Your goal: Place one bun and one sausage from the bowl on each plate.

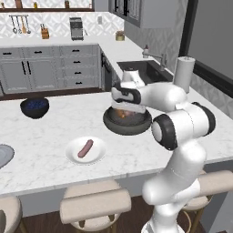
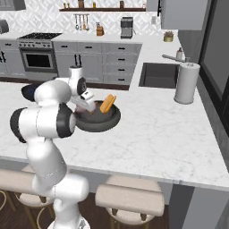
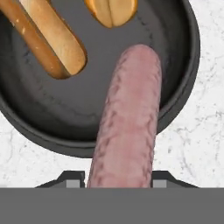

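Observation:
My gripper (image 3: 118, 180) hangs low over the wide dark bowl (image 3: 87, 105), its two fingertips pressed against the sides of a pinkish-brown sausage (image 3: 129, 122). That sausage reaches from the fingers across the bowl's rim toward its middle. Two orange-tan buns (image 3: 52, 39) (image 3: 111, 9) lie in the bowl beyond it. In the left base view the hand (image 1: 127, 109) is above the bowl (image 1: 127, 127), at its rim. Another sausage (image 1: 85, 148) lies on the white plate (image 1: 73, 154) near the counter's front edge. The grey plate (image 1: 3, 154) shows at the far left edge.
A glossy dark blue bowl (image 1: 34, 107) stands at the back left of the marble counter. A paper towel roll (image 2: 186, 82) stands beside the sink (image 2: 159, 75) to the right. Padded stools (image 1: 93, 205) line the counter's front edge.

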Motion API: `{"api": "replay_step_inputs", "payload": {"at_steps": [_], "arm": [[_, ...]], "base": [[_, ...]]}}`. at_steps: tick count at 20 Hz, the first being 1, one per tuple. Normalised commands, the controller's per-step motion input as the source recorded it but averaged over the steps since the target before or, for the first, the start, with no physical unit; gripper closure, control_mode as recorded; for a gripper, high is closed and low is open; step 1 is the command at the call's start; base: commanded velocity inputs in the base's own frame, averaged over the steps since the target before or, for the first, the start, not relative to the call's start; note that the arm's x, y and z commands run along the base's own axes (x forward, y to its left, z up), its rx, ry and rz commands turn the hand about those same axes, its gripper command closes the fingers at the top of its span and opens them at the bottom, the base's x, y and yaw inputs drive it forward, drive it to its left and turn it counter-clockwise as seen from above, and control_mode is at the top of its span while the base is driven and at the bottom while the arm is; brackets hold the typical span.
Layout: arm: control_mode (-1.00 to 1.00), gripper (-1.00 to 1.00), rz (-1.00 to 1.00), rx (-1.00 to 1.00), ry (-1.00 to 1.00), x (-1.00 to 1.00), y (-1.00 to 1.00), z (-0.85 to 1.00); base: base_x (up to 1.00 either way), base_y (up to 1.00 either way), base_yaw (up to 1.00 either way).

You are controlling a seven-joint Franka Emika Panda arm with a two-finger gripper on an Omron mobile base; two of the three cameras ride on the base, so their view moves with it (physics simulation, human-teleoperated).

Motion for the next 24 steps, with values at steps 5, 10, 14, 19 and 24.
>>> {"api": "replay_step_inputs", "payload": {"at_steps": [5,10,14,19,24], "arm": [[-1.00,1.00,-0.05,0.00,-0.30,-1.00,-0.03,0.72],[1.00,1.00,0.00,0.01,-0.07,-0.60,0.05,0.04],[1.00,1.00,0.00,0.00,0.00,0.00,0.00,0.00],[1.00,1.00,0.00,0.00,0.00,0.00,0.00,0.00],[1.00,1.00,0.00,0.00,0.00,0.00,0.00,0.00]], "base": [[0.00,0.00,0.00],[-0.40,0.19,0.02],[-0.96,0.93,0.13],[-0.14,1.00,0.07],[0.28,0.98,-0.04]]}}
